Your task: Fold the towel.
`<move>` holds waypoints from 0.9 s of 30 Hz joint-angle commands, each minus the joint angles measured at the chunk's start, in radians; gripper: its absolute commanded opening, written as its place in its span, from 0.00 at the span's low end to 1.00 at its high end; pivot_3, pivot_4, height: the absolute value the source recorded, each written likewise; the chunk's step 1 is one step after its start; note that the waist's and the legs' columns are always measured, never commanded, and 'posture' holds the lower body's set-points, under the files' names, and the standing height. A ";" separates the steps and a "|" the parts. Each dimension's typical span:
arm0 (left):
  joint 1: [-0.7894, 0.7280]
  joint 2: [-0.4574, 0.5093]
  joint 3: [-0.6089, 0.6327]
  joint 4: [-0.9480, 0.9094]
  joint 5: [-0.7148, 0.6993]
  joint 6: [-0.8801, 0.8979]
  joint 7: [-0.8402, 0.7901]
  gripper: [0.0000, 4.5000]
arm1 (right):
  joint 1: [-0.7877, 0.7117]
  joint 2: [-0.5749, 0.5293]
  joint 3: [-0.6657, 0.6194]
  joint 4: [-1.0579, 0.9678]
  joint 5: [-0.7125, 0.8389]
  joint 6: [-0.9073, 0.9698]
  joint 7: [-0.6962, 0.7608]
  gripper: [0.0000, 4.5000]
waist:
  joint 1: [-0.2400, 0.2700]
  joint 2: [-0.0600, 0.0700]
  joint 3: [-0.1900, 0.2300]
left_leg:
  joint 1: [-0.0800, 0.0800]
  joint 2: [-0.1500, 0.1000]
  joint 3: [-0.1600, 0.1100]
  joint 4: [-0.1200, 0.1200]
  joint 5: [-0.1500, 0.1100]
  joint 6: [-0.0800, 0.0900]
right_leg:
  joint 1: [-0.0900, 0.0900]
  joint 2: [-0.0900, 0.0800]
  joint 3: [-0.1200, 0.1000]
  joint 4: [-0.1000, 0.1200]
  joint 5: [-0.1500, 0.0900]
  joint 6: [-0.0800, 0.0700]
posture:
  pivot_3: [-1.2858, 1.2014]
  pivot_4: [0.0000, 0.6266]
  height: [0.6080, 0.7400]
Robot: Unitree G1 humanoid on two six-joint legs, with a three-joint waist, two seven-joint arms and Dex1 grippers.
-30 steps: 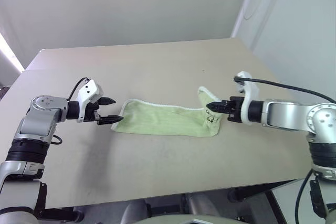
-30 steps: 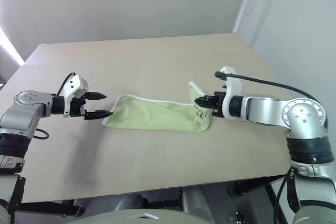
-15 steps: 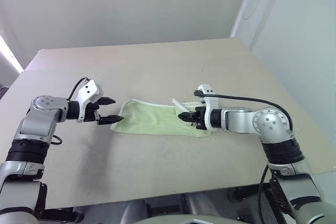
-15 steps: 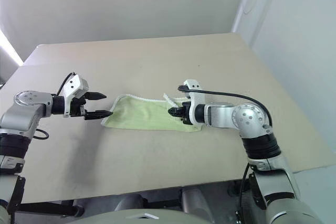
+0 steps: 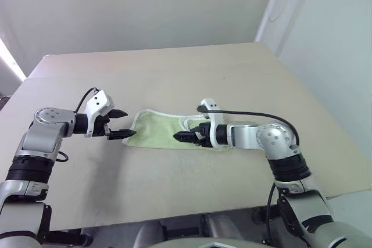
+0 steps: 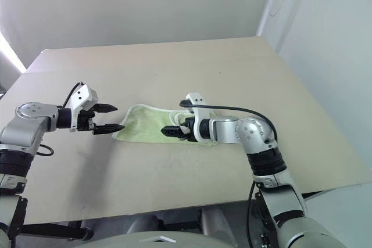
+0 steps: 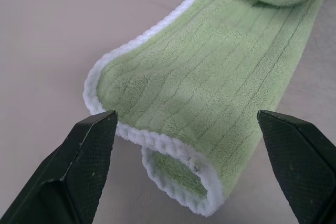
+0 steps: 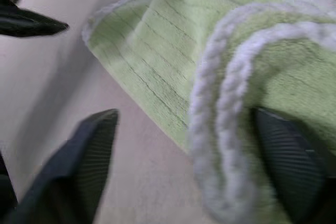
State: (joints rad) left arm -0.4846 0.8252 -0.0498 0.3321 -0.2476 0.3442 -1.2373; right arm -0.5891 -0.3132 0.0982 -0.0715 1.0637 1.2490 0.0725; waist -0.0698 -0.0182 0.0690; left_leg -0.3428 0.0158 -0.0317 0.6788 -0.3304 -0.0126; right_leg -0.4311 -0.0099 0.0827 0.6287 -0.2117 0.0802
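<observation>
The light yellow-green towel [image 5: 156, 129] with white edging lies on the table, its right end doubled back over its middle. My right gripper [image 5: 181, 137] hovers low over that doubled part, pointing left. In the right wrist view my right gripper [image 8: 184, 114] is open, with the towel's white-edged fold [image 8: 231, 77] lying loose against one finger. My left gripper [image 5: 125, 124] is open at the towel's left end. The left wrist view shows that end of the towel [image 7: 210, 77] lying between the spread fingers [image 7: 89, 145], which do not pinch it.
The beige table [image 5: 174, 68] stretches wide behind and in front of the towel. Its right edge runs close to a white wall [image 5: 325, 21]. A black cable [image 5: 250, 114] arches over my right forearm.
My right gripper has carried the towel's right end leftward over the rest of the towel, sunk a little and gone from shut to open. The left gripper has stayed put.
</observation>
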 commanded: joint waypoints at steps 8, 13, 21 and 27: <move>-0.016 0.014 0.033 0.004 -0.007 0.004 0.001 1.00 | 0.023 -0.046 -0.216 -0.185 0.020 -0.113 0.104 0.99 | -0.002 0.000 0.000 | 0.001 0.000 -0.001 0.000 0.000 0.000 | 0.000 0.000 -0.001 0.001 0.000 0.000 | 0.52 0.00 0.79; -0.024 0.015 0.057 0.016 -0.036 0.055 -0.001 1.00 | 0.110 -0.097 -0.007 -0.160 -0.302 -0.331 0.187 0.99 | -0.001 0.000 0.000 | 0.001 0.000 0.000 0.000 0.000 0.000 | 0.001 0.000 -0.001 0.000 -0.001 0.000 | 0.52 0.00 0.79; -0.025 0.046 0.098 -0.012 -0.084 0.291 0.026 1.00 | 0.156 0.000 0.219 0.065 -0.648 -0.562 0.218 0.99 | -0.004 0.000 0.000 | 0.002 0.000 0.000 0.000 0.000 0.000 | 0.001 0.001 0.000 0.001 0.000 0.000 | 0.52 0.00 0.79; 0.012 0.093 0.105 -0.053 -0.107 0.437 0.036 1.00 | 0.172 -0.014 0.277 0.118 -0.817 -0.652 0.244 0.99 | -0.001 -0.002 -0.001 | 0.002 0.000 0.000 0.000 0.000 0.000 | 0.001 0.000 0.000 0.001 -0.001 0.000 | 0.52 0.00 0.79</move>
State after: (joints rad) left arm -0.4665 0.8955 0.0251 0.3055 -0.3373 0.7424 -1.2081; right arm -0.4251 -0.3080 0.3780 0.0624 0.2829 0.6122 0.2974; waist -0.0713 -0.0198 0.0680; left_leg -0.3402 0.0154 -0.0324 0.6792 -0.3304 -0.0127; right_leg -0.4292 -0.0099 0.0823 0.6293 -0.2124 0.0797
